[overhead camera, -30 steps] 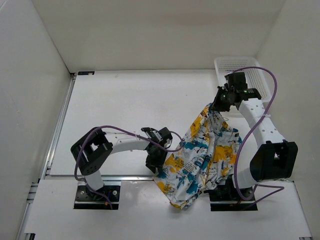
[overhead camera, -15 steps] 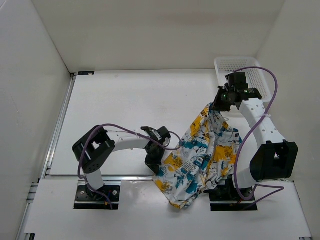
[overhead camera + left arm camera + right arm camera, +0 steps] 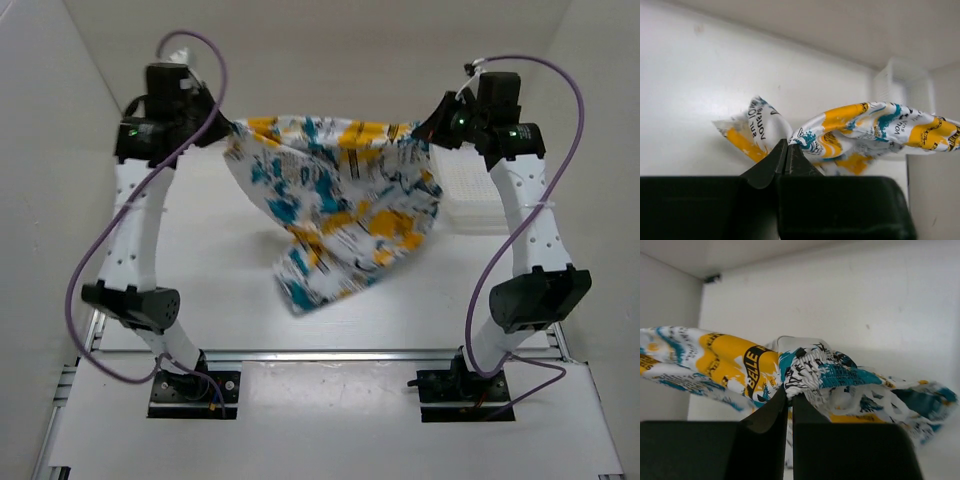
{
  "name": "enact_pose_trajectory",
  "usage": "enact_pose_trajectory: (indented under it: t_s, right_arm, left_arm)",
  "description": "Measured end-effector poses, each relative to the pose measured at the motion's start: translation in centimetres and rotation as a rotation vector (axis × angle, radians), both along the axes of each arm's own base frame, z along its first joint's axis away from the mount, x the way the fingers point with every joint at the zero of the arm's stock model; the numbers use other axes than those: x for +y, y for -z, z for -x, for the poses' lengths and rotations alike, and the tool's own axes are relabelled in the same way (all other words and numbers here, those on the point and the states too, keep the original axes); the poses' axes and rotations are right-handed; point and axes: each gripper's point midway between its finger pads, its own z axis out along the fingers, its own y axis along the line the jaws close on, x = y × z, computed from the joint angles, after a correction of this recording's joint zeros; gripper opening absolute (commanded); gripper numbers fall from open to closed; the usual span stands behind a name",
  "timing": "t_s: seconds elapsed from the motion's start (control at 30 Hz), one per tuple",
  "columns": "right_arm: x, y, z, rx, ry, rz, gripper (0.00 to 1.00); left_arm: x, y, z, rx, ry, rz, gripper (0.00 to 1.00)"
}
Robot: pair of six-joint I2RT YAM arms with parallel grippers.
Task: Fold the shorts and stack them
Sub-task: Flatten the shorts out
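One pair of printed shorts (image 3: 335,195) hangs stretched in the air between both raised arms, its top edge taut and its lower part drooping toward the table. My left gripper (image 3: 228,128) is shut on the shorts' left corner; in the left wrist view the fabric (image 3: 860,130) bunches at the closed gripper (image 3: 788,145). My right gripper (image 3: 428,130) is shut on the right corner; in the right wrist view the gathered waistband (image 3: 820,370) sits between its tips (image 3: 789,392).
A white mesh basket (image 3: 470,195) stands at the right of the table, partly behind the shorts and the right arm. White walls enclose the table (image 3: 210,280) on the left, back and right. Purple cables loop from both arms.
The left gripper has shut on the shorts' low left corner and risen far up and back. The right arm has lifted too. The shorts went from a drooping heap to a spread hang.
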Motion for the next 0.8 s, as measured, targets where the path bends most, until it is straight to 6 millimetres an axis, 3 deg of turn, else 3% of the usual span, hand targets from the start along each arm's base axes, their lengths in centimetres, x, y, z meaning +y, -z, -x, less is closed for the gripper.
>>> enact_pose_trajectory:
  t_s: [0.07, 0.13, 0.2, 0.27, 0.33, 0.37, 0.43, 0.47, 0.53, 0.6, 0.63, 0.7, 0.73, 0.8]
  right_arm:
    - [0.5, -4.2, 0.0, -0.116, -0.027, -0.031, 0.0]
    - [0.9, -7.2, 0.9, -0.214, -0.058, -0.054, 0.0]
    - [1.0, -8.5, 2.8, -0.27, -0.083, -0.065, 0.0]
    - [1.0, -8.1, 5.0, -0.296, -0.104, -0.067, 0.0]
    - [0.9, -6.2, 7.3, -0.282, -0.121, -0.058, 0.0]
    - [0.8, -5.0, 8.1, -0.275, -0.127, -0.053, 0.0]
    - [0.5, -1.2, 9.8, -0.225, -0.135, -0.035, 0.02]
    - [0.3, 1.5, 10.6, -0.179, -0.133, -0.024, 0.1]
    - [-0.3, 7.1, 11.8, -0.049, -0.099, -0.003, 0.16]
    - [-1.2, 13.3, 12.6, 0.14, -0.039, 0.023, 0.27]
    - [-1.7, 16.2, 13.0, 0.243, -0.011, 0.038, 0.29]
    - [-2.6, 20.8, 13.7, 0.413, 0.047, 0.068, 0.44]
    - [-3.1, 22.6, 14.3, 0.482, 0.075, 0.085, 0.55]
    - [-4.1, 24.5, 15.5, 0.559, 0.128, 0.119, 0.86]
  left_arm:
    - [1.5, -5.1, 1.5, -0.13, -0.026, 0.024, 0.1]
    - [2.1, -8.1, 4.4, -0.211, -0.02, 0.045, 0.1]
    - [2.3, -9.4, 7.2, -0.255, -0.007, 0.059, 0.1]
    - [2.5, -8.2, 9.5, -0.251, 0.007, 0.064, 0.1]
    - [2.6, -4.9, 11.2, -0.208, 0.012, 0.067, 0.1]
    - [2.6, -2.1, 12.0, -0.153, 0.01, 0.065, 0.13]
    - [2.6, 4.0, 13.0, -0.034, 0.004, 0.067, 0.32]
    - [2.5, 7.8, 13.6, 0.056, 0.002, 0.062, 0.55]
    - [2.2, 14.6, 14.7, 0.226, -0.004, 0.061, 0.67]
    - [1.8, 21.3, 16.2, 0.434, -0.021, 0.057, 0.67]
    - [1.6, 23.5, 16.7, 0.513, -0.027, 0.051, 0.67]
    - [1.2, 26.1, 17.1, 0.617, -0.035, 0.039, 0.67]
    - [0.9, 26.9, 16.9, 0.641, -0.04, 0.039, 0.67]
    - [0.7, 27.5, 16.5, 0.662, -0.053, 0.039, 0.67]
